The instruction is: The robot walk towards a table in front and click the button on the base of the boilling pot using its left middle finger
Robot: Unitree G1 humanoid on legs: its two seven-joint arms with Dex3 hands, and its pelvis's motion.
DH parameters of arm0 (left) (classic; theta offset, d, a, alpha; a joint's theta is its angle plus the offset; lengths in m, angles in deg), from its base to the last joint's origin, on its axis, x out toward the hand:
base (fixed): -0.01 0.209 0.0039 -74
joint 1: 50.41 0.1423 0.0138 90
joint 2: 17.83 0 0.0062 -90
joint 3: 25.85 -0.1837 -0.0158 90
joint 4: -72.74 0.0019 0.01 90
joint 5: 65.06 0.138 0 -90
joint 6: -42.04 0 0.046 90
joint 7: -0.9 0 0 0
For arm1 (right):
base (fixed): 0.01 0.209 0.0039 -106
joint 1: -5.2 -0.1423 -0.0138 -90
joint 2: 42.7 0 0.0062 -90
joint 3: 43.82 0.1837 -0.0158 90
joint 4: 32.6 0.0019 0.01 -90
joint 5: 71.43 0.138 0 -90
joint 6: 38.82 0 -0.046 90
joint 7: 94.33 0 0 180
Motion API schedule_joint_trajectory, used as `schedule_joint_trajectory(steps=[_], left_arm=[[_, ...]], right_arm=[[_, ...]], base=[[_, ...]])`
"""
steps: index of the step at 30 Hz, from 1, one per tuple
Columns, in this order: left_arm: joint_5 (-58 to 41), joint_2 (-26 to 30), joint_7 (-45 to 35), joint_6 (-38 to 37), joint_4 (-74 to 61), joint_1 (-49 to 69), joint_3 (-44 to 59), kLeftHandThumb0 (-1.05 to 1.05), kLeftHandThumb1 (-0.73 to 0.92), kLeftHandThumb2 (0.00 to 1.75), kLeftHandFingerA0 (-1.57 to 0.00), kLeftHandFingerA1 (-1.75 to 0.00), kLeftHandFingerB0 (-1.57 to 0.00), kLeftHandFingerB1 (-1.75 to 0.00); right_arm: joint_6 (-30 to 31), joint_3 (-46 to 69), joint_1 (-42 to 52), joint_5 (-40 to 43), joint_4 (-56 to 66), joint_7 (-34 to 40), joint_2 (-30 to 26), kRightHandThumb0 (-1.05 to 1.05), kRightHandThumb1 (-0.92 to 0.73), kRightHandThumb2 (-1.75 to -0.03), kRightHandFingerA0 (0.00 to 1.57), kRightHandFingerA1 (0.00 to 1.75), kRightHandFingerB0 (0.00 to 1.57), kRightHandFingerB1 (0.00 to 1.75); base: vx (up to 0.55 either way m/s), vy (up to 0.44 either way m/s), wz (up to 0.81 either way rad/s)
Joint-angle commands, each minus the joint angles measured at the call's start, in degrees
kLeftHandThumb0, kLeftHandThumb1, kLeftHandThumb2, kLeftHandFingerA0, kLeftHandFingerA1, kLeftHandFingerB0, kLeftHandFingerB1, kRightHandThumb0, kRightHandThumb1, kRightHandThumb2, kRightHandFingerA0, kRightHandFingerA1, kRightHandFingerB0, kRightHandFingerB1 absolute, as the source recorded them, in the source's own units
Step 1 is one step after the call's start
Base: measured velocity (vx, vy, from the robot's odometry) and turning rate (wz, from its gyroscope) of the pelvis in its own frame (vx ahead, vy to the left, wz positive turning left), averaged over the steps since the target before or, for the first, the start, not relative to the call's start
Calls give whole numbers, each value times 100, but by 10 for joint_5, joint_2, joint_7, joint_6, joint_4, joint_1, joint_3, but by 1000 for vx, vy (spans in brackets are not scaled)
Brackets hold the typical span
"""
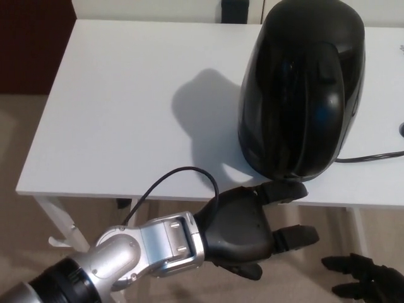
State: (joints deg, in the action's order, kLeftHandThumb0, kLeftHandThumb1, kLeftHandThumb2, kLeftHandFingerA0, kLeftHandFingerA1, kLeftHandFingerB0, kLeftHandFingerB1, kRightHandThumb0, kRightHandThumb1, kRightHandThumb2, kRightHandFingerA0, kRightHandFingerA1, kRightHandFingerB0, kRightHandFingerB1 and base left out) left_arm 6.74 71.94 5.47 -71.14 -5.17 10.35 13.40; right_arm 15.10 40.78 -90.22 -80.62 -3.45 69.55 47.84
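White table [126, 113] over beige carpet [19, 240], dark wall panel at far upper left.

Pot [302, 88]: glossy black, rounded, standing at the table's right near edge, filling most of that side. It throws a soft shadow to its left across the tabletop. Its base sits close to the front rim. Button not distinguishable; the spot at the foot of the pot is covered by a fingertip. A black cord [372, 156] trails off the pot's right side toward the picture edge.

Left hand [252, 230]: reaches in from lower left, just in front of the table edge. Fingers spread apart, holding nothing. The upper finger [284, 190] stretches forward, and its tip lies at the pot's lower front, seemingly touching the base. The second finger [297, 238] points right, below the table rim, clear of the pot. Silver wrist [158, 249] behind it, with a thin black cable [177, 175] looping up over the table edge.

Right hand [366, 274]: low in the bottom right corner, below table level, well apart from the pot. Dark fingertips only partly in frame; I cannot tell its state.
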Motion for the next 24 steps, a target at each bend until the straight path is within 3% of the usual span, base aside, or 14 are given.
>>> schedule_joint_trajectory(steps=[1,3,4,8,9,10,11,12,15,16,19,22,23,24], left_arm=[[7,-1,-9,19,7,-14,8,-77,79,104,-13,-42,-4,-25],[8,-5,-9,23,12,-16,8,-76,78,105,-14,-43,-4,-27],[9,-6,-6,23,13,-17,8,-72,92,72,-22,-31,-7,-21],[8,-9,-8,23,20,-21,7,-73,92,72,-22,-31,-6,-20],[7,-11,0,26,25,-18,9,-72,91,69,-24,-30,-8,-21],[6,-14,0,28,31,-18,8,-35,53,109,0,-46,0,-49],[5,-15,1,27,35,-19,8,-35,53,109,0,-46,0,-48],[7,-15,3,29,38,-18,7,-35,53,109,0,-46,0,-48],[4,-18,3,30,46,-15,7,-35,52,109,0,-46,0,-48],[6,-18,3,31,46,-15,6,-74,92,69,-23,-30,-9,-21],[6,-18,-9,38,52,-9,2,-79,82,113,-16,-46,0,-22],[-7,-18,-13,34,56,-4,4,-77,80,108,-13,-43,-5,-26],[-8,-18,-13,34,58,-3,4,-78,92,77,-20,-32,-5,-19],[-9,-18,-11,33,59,-3,4,-79,80,107,-14,-43,-5,-29]], right_arm=[[57,-15,8,-28,32,26,-15,-52,-52,-90,44,56,41,53],[76,-22,5,-33,33,31,-17,-50,-67,-61,52,42,50,39],[77,-23,5,-32,36,29,-17,-49,-68,-61,54,43,52,40],[84,-31,8,-37,49,25,-24,-53,-71,-62,48,41,47,38],[87,-29,9,-32,49,27,-20,-54,-55,-92,43,55,40,52],[103,-27,7,-30,50,31,-17,-56,-58,-94,56,60,42,52],[103,-28,8,-31,52,29,-18,-52,-68,-61,52,42,49,38],[104,-30,7,-33,51,29,-19,-54,-54,-91,45,56,40,52],[125,-37,11,-43,64,35,-21,-61,-55,-88,34,51,38,50],[121,-34,13,-39,65,34,-21,-55,-53,-89,35,52,37,51],[91,-9,12,-8,42,31,-15,-48,-46,-83,43,56,40,52],[132,25,8,15,38,46,-5,-55,-39,-76,31,52,28,47],[130,34,6,18,35,55,-4,-52,-37,-76,30,52,24,46],[137,39,5,16,35,62,-4,-49,-57,-56,38,41,32,34]], base=[[0,0,0],[0,0,0],[0,0,0],[0,0,0],[0,0,0],[0,0,0],[0,0,0],[0,0,0],[0,0,0],[0,0,0],[0,0,0],[0,0,0],[0,0,0],[0,0,0]])
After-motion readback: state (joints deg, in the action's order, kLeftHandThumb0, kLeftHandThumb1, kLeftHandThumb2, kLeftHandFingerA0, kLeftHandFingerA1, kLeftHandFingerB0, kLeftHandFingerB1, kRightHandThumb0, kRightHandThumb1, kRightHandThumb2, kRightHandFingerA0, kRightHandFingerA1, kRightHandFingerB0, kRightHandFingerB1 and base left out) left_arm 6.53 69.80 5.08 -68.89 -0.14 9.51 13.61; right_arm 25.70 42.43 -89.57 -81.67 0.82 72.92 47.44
